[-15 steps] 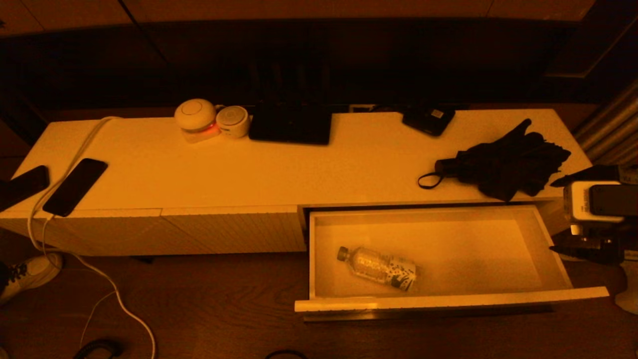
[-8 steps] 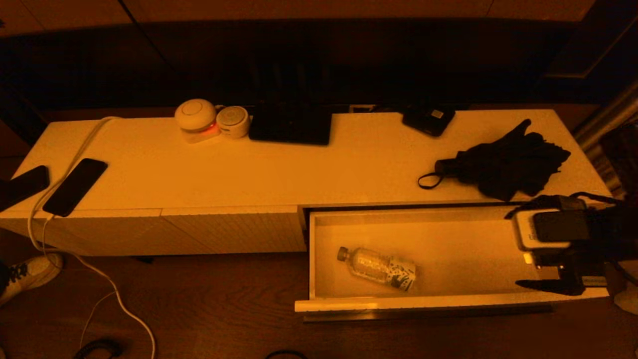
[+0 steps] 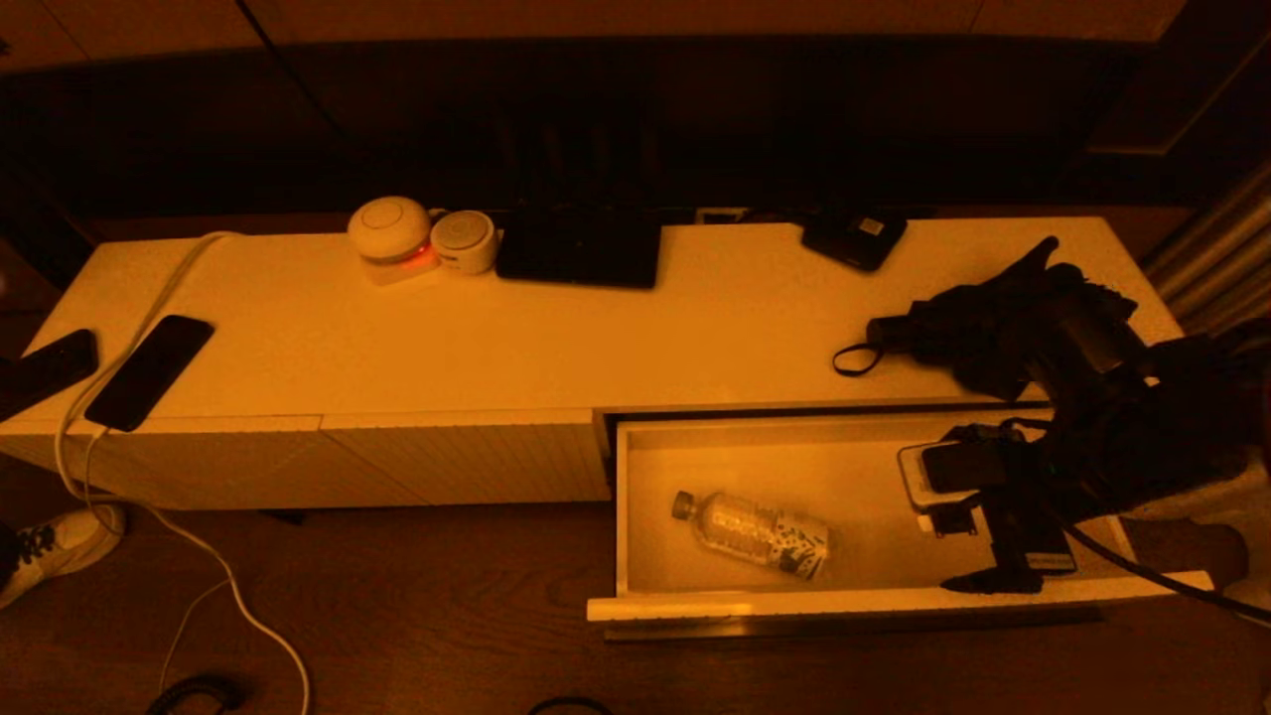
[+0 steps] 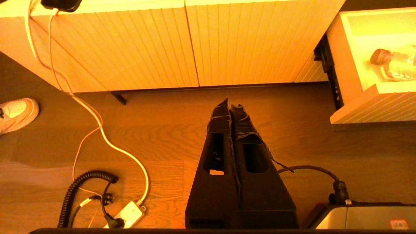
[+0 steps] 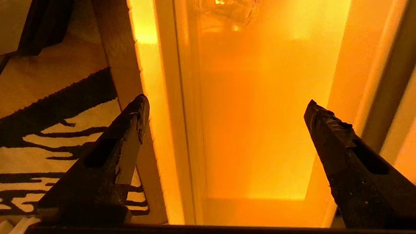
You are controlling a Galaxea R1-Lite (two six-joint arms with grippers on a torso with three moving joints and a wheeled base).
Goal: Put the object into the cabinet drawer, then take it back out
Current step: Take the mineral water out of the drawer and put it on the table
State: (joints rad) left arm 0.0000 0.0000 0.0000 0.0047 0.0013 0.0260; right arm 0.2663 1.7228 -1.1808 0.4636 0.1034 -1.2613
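The cabinet drawer [image 3: 894, 602] is pulled out at the right end of the white cabinet. A clear plastic bottle [image 3: 755, 534] lies on its side in the drawer's left half, cap to the left. My right gripper [image 3: 938, 521] hangs open over the drawer's right half, to the right of the bottle and apart from it. In the right wrist view the open right gripper [image 5: 226, 101] points nearly straight down at the drawer floor, and the bottle [image 5: 227, 9] shows at the top edge. My left gripper [image 4: 230, 105] is shut and empty over the wooden floor, left of the drawer [image 4: 373, 107].
A black folded umbrella [image 3: 993, 328] lies on the cabinet top behind the drawer, partly behind my right arm. Two phones [image 3: 149, 372] and a white cable [image 3: 149, 308] sit at the left end. Round speakers [image 3: 392, 233] and a black device [image 3: 581, 248] stand at the back.
My right arm has swung in from the right edge and now reaches over the drawer's right half, nearer the bottle. The gripper stayed open. The bottle has not moved.
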